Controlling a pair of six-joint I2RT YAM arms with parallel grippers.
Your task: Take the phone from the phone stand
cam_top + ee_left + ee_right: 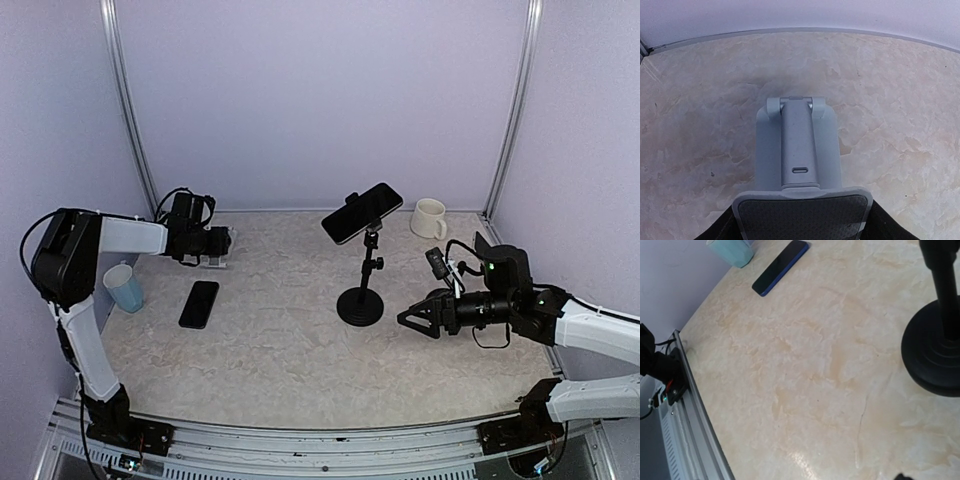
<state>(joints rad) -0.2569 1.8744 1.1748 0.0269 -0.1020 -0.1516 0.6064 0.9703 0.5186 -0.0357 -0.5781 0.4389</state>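
A dark phone (pixel 362 213) sits tilted in the clamp of a black pole phone stand (pixel 361 300) at the table's middle; its round base (pixel 932 355) fills the right edge of the right wrist view. My right gripper (pixel 408 321) hovers well above the table, just right of that base, open and empty. At the back left, my left gripper (pixel 205 243) is shut on a grey folding stand (pixel 797 145), its black fingers (pixel 717 231) flanking the padded plate. That stand holds no phone. A second dark phone (pixel 199 304) lies flat on the table, also seen in the right wrist view (pixel 781 266).
A light blue cup (pixel 124 287) stands near the left wall beside the flat phone. A white mug (pixel 429 217) sits at the back right corner. Lilac walls close in the table on three sides, and a metal rail (pixel 300 435) runs along the front.
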